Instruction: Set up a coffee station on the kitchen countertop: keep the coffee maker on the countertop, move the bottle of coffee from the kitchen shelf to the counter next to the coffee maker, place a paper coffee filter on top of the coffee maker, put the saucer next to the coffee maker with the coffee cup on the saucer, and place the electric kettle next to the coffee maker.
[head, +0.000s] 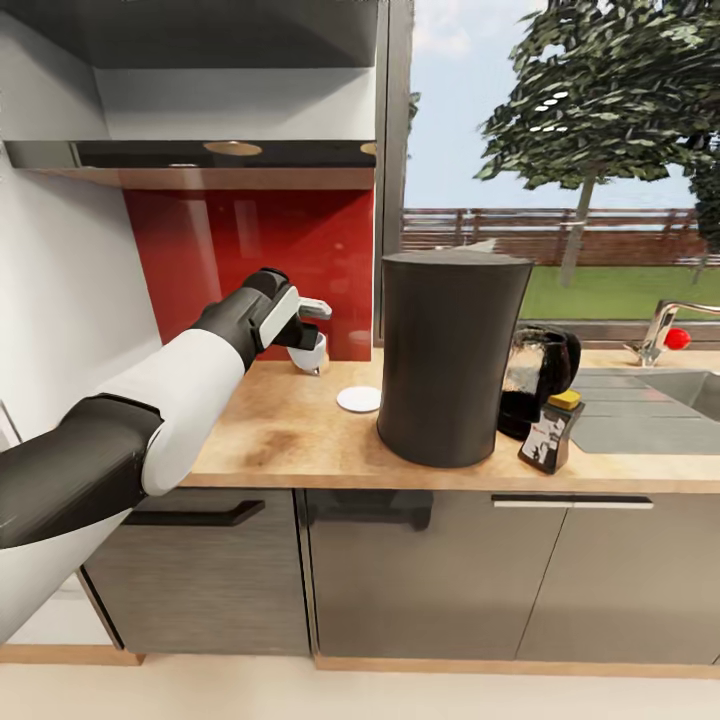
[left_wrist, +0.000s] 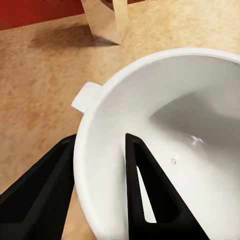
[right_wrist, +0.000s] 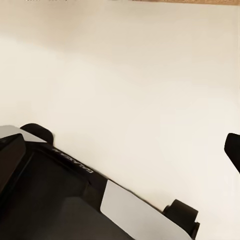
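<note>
The tall dark-grey coffee maker (head: 452, 355) stands mid-way along the kitchen countertop (head: 290, 430). Behind it on the right is the glass electric kettle (head: 540, 378), with the yellow-capped bottle of coffee (head: 551, 431) in front of the kettle. The white saucer (head: 358, 399) lies bare just left of the coffee maker. My left gripper (head: 315, 338) (left_wrist: 100, 140) is shut on the rim of the white coffee cup (head: 314, 353) (left_wrist: 170, 145), one finger inside and one outside, low over the counter left of the saucer. The right gripper's fingertip (right_wrist: 233, 150) shows at the frame edge over pale floor. The paper coffee filter stands behind the cup by the backsplash.
A red backsplash (head: 250, 260) and a dark hood (head: 200, 155) close in the space behind and above the cup. The steel sink (head: 640, 405) and tap (head: 662, 330) lie at the right. Bare counter stretches in front of the saucer.
</note>
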